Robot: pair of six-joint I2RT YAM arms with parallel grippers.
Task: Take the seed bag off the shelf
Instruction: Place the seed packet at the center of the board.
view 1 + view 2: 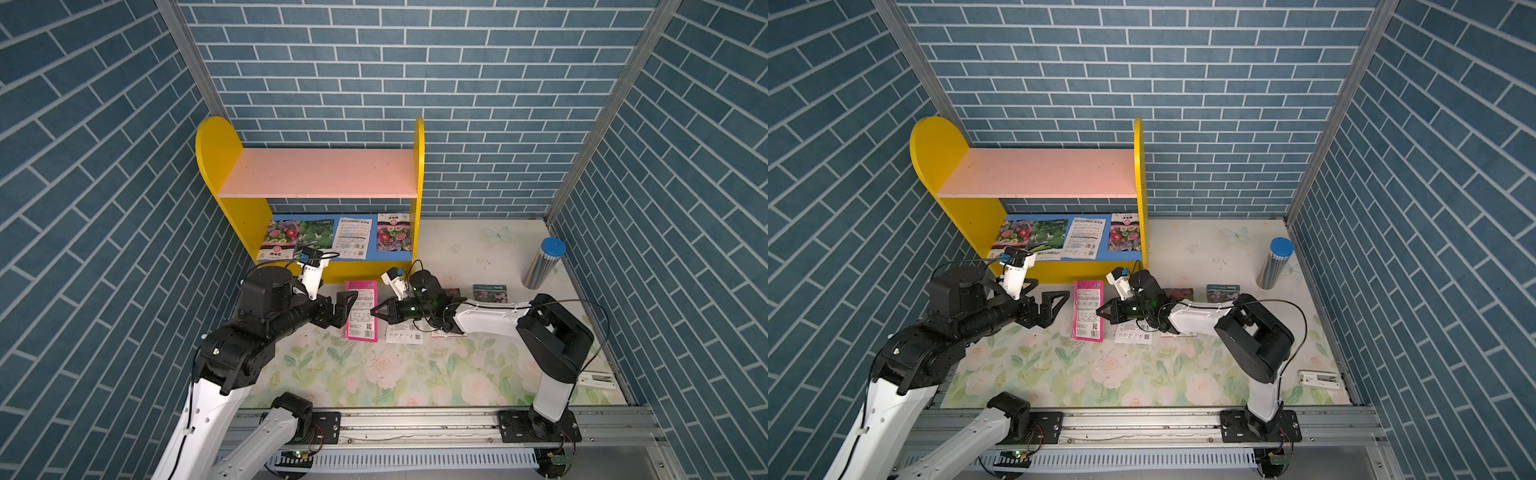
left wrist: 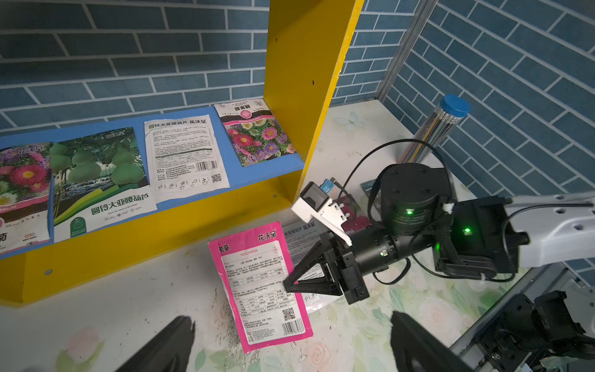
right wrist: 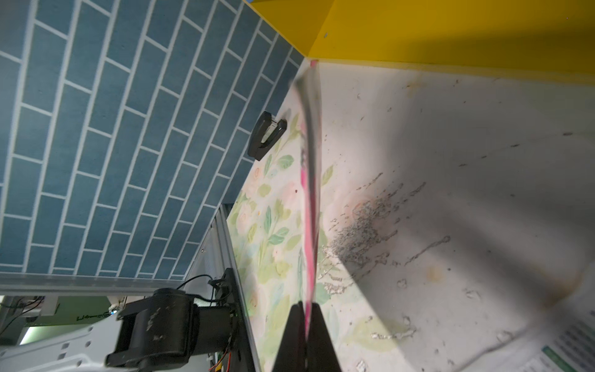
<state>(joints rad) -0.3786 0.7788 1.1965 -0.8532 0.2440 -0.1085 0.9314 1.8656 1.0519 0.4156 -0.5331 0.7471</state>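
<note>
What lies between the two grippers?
A pink rectangular seed packet, its edge pinched by the right gripper, facing the open left gripper; both top views show it.

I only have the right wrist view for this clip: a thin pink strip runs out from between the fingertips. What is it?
Observer: It is a pink seed bag seen edge-on. The right gripper is shut on its side edge, above the table in front of the shelf.
Operator: Are there bags on the shelf itself?
Observer: Yes, four more seed bags lie flat on the blue lower board.
Operator: And the other arm?
Observer: The left gripper is open well above the pink bag, gripping nothing.
</note>
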